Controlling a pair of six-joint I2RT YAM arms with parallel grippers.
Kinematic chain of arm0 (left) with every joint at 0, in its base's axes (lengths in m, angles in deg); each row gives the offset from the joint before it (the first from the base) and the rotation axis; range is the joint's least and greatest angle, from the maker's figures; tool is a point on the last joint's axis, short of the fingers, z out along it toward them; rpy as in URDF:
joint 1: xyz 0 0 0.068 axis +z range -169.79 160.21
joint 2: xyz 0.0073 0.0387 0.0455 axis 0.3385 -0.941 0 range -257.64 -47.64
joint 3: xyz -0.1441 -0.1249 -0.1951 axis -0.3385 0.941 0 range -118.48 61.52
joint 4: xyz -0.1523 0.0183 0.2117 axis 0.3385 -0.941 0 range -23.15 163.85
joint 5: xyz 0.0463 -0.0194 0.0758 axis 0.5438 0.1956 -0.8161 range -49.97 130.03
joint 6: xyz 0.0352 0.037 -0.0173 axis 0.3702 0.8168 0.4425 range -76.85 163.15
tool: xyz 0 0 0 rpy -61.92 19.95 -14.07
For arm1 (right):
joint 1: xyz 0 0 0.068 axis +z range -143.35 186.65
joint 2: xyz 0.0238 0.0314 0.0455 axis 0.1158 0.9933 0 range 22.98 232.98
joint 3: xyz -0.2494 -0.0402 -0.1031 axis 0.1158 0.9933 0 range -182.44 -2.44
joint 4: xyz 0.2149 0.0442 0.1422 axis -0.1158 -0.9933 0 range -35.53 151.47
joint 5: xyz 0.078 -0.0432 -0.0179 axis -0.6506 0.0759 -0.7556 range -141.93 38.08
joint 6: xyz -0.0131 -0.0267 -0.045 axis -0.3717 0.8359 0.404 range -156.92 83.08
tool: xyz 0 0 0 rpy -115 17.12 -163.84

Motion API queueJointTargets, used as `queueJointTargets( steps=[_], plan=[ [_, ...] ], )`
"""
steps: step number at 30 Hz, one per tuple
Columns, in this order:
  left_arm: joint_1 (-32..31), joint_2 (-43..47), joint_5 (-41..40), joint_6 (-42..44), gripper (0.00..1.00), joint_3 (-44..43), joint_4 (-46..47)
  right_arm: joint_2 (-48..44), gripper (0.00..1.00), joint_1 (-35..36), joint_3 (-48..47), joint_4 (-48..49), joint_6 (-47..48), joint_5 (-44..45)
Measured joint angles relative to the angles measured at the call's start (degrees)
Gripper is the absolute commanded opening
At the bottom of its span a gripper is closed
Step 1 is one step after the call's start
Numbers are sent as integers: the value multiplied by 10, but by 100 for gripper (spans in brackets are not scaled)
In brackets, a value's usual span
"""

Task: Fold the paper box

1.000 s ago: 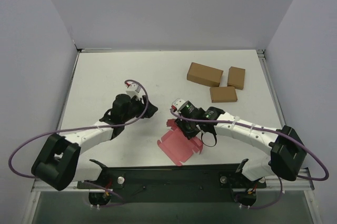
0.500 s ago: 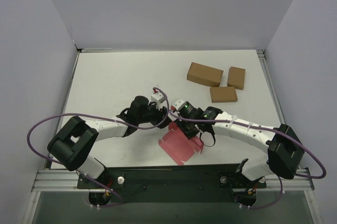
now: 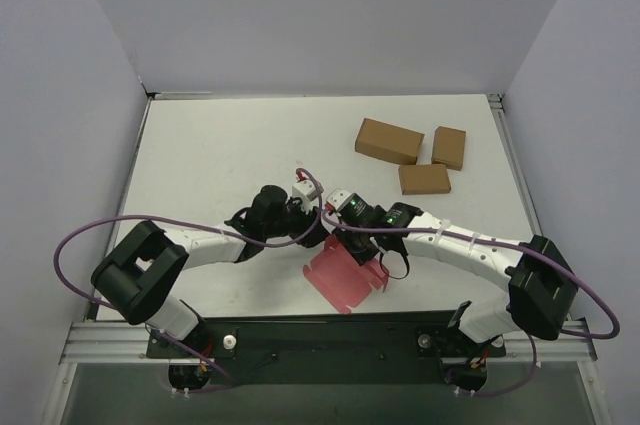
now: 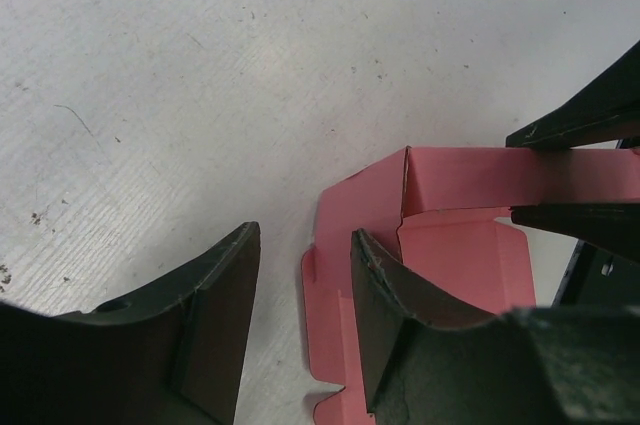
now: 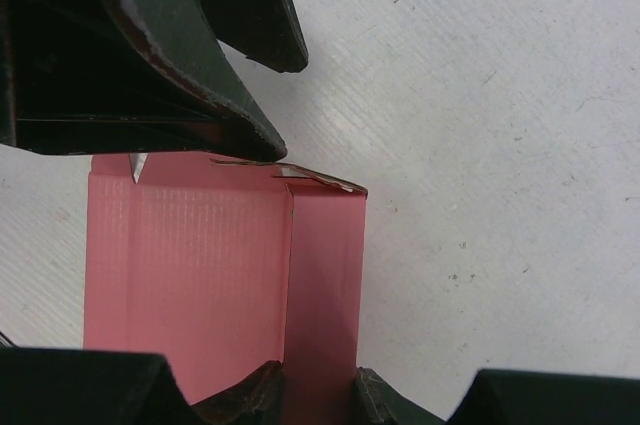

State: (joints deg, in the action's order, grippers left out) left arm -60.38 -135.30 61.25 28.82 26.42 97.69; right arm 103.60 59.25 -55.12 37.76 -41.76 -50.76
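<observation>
Clamps narrow with the right gripper on a raised strip of the box, likely to keep that wall upright at its crease. Leaves the rest of the sheet flat on the table, directly ahead of those fingertips. Reaches in from opposite with the left gripper, half wide and holding nothing, one finger over the box's notched corner, probably to press the next flap. Shows no readable writing or label anywhere.

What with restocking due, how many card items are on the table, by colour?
pink-red thin card paper box, partly folded: 1
brown rectangular cardboard boxes: 3
Total: 4
</observation>
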Motion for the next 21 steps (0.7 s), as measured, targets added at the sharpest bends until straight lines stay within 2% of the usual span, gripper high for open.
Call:
queueJointTargets(
  steps=[14,21],
  plan=[
    [-23,0,12,16,49,73,96,18,17,10,0,1,3,28],
    [-28,-1,14,26,49,80,151,18,17,11,0,3,3,31]
  ],
)
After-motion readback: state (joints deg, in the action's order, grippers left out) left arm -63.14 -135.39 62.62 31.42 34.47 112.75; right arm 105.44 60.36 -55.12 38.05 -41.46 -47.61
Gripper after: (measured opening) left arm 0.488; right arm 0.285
